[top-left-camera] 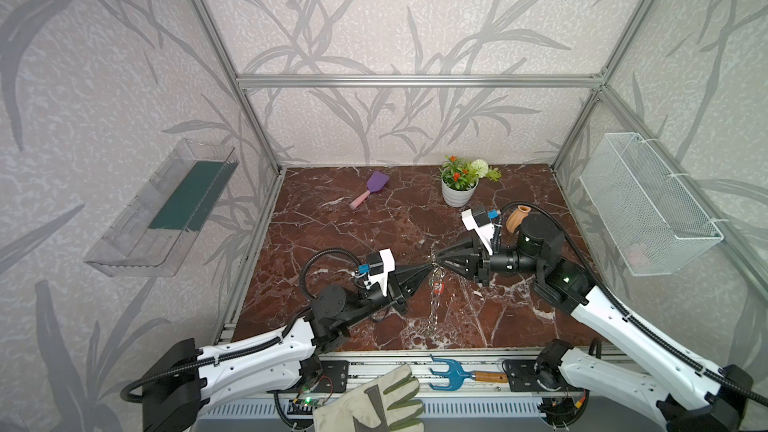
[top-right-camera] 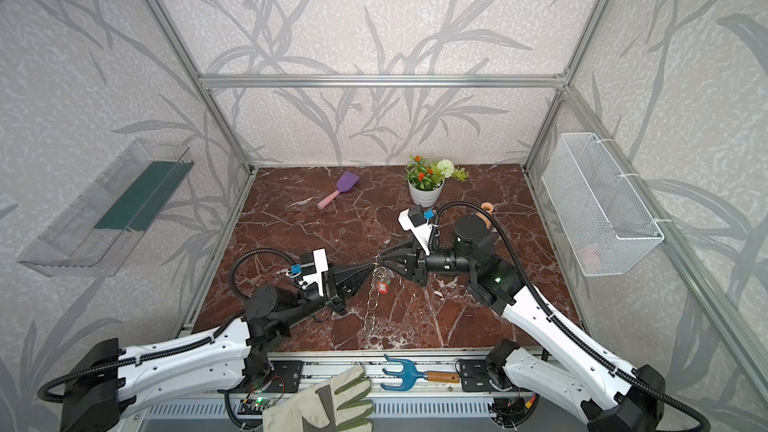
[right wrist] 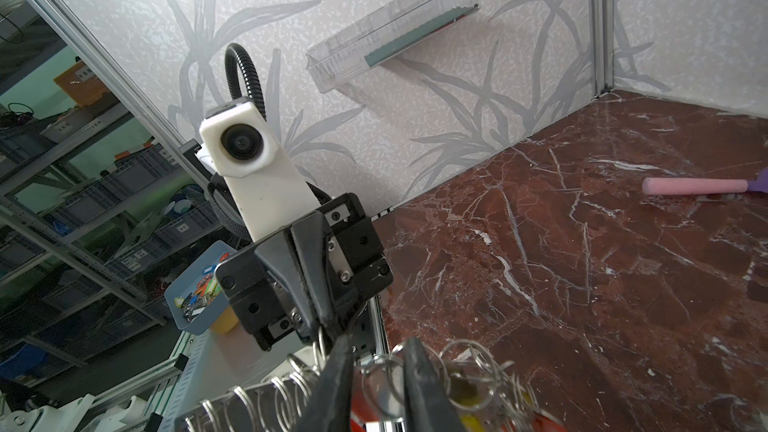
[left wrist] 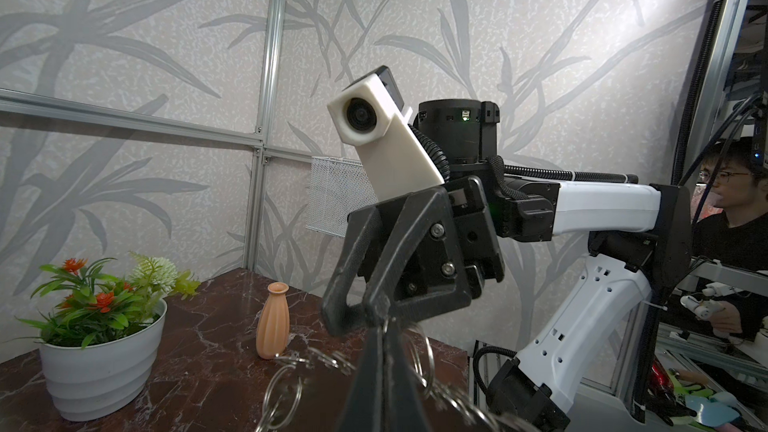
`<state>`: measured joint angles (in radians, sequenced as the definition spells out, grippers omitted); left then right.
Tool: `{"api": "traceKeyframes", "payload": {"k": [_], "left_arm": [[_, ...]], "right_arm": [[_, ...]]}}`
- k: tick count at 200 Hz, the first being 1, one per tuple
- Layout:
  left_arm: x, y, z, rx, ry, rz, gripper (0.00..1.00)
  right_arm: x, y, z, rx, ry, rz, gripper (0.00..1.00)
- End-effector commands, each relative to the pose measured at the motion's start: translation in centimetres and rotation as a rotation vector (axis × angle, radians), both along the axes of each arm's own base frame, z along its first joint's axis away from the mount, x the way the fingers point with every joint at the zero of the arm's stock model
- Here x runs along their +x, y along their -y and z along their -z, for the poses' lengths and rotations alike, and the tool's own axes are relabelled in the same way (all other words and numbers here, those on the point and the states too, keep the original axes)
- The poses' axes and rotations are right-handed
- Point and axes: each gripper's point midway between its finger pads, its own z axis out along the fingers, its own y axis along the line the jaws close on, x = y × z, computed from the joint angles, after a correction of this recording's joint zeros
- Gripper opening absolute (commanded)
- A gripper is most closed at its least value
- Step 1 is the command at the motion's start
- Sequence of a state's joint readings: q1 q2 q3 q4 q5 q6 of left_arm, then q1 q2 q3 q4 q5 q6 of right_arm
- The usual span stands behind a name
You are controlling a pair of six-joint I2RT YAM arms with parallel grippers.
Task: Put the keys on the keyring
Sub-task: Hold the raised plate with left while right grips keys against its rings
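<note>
In both top views the keyring (top-left-camera: pixel 433 305) hangs mid-frame above the desk (top-left-camera: pixel 353 243). Its top is clamped in the closed left fingers (top-left-camera: pixel 417 274), the right fingers (top-left-camera: pixel 453 258) meet it there, and a red key (top-left-camera: pixel 439 287) dangles just below. At right a wire basket (top-left-camera: pixel 648 205) holds something pale pink; at left a clear tray (top-left-camera: pixel 124 251) holds a green strip.

Only the left wrist view shows a person (left wrist: pixel 731 218), far right.

In the right wrist view the right fingers (right wrist: pixel 419 384) are slightly apart with a silver ring between them; whether they grip it is unclear. At lower left, a blue tray (right wrist: pixel 220 253) holds coloured keys.
</note>
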<state>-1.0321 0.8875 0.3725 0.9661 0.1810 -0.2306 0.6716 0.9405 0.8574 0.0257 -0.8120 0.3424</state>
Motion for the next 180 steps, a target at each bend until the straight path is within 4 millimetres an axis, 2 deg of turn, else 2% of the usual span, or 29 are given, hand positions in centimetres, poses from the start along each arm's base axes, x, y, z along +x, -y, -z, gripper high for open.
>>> {"api": "traceKeyframes", "payload": {"k": [1,86,116,180], "left_arm": [[0.5,-1.2,-2.2,-0.079,0.013,-0.038,0.0],[0.8,-1.2,-1.7,-0.069,0.0,-0.045,0.0],[0.6,-1.3,-1.9,-0.073,0.005,-0.035,0.0],[0.2,-1.3,-1.9,-0.075,0.01,-0.016,0.0]], "right_arm": [[-1.3,0.2,-1.0,0.031,0.035,-0.041,0.26],[-1.2,-0.2,-0.7,0.033,0.024,-0.058,0.37],[-0.8,-0.3,-0.2,0.017,0.017,-0.043,0.35],[0.5,-0.5,-0.3,0.001,0.033,0.008,0.28]]}}
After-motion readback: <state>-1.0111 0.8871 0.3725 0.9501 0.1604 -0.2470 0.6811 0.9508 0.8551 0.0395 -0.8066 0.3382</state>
